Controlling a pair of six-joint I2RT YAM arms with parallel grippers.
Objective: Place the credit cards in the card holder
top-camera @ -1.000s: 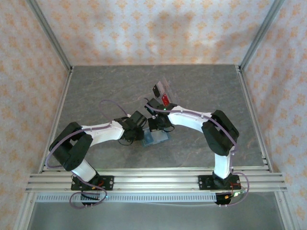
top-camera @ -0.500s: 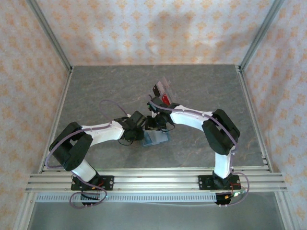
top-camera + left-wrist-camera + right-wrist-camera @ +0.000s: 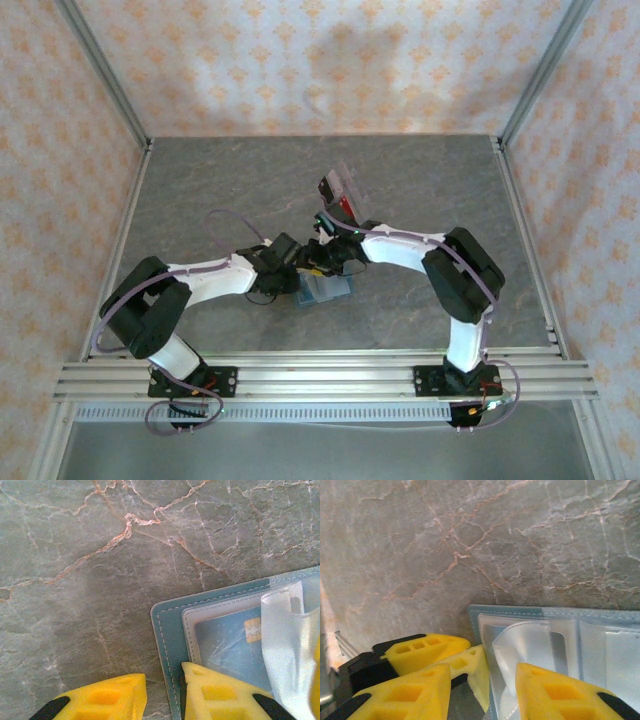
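the card holder (image 3: 167, 630) lies open on the table (image 3: 100, 555) and seems light and floppy, best pinned at its stitched edge; the left gripper (image 3: 162, 677) and the right gripper (image 3: 485, 672) both have fingers apart.

Blue-grey card holder (image 3: 347, 173) mid-table — grey veined tabletop (image 3: 200, 190), orange-patterned walls (image 3: 330, 60).

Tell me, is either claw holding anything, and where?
Left gripper straddles the card holder at its edge; whether it grips cannot be told. Right gripper stands open, holding nothing.
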